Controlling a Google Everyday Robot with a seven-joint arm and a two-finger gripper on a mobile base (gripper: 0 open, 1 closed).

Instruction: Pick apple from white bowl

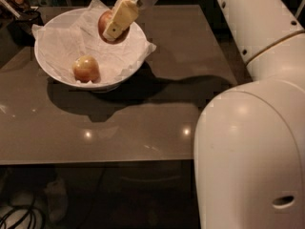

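Note:
The white bowl (57,75), lined with crumpled white paper, stands at the back left of the table. My gripper (113,28) is over the bowl's right side and shut on the darker red apple (106,23), holding it lifted above the paper; one cream finger (120,18) covers the apple's front. A paler yellow-pink apple (86,68) lies in the bowl's front left.
The bowl sits on a brown glossy table (143,118). My large white arm and base (252,142) fill the right side. Dark clutter (19,8) stands at the far left behind the bowl. Cables (19,213) lie on the floor below the table's front edge.

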